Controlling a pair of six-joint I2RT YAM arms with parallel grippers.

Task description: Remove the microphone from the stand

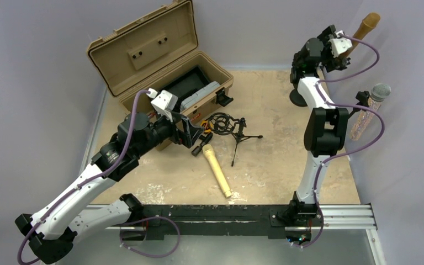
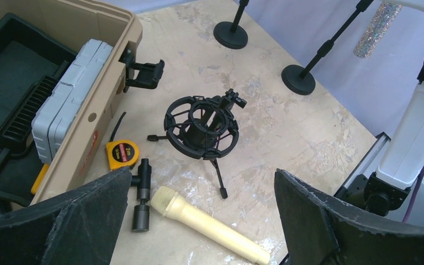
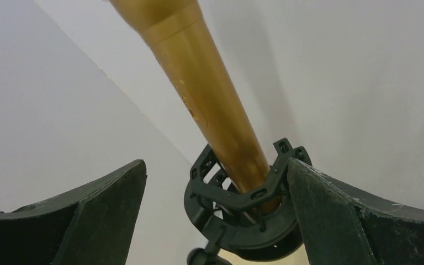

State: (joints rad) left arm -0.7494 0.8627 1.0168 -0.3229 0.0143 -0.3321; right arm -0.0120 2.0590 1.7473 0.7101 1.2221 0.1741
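R arm high, tool nr mic

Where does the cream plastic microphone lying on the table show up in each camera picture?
Top external: the cream plastic microphone lies flat, mid-table, slanting toward the near edge.
Left wrist: the microphone lies along the bottom of the picture, near the centre.
Right wrist: not in it.
Shared landmark: the empty black ring-shaped tripod stand, close by its head in both views.
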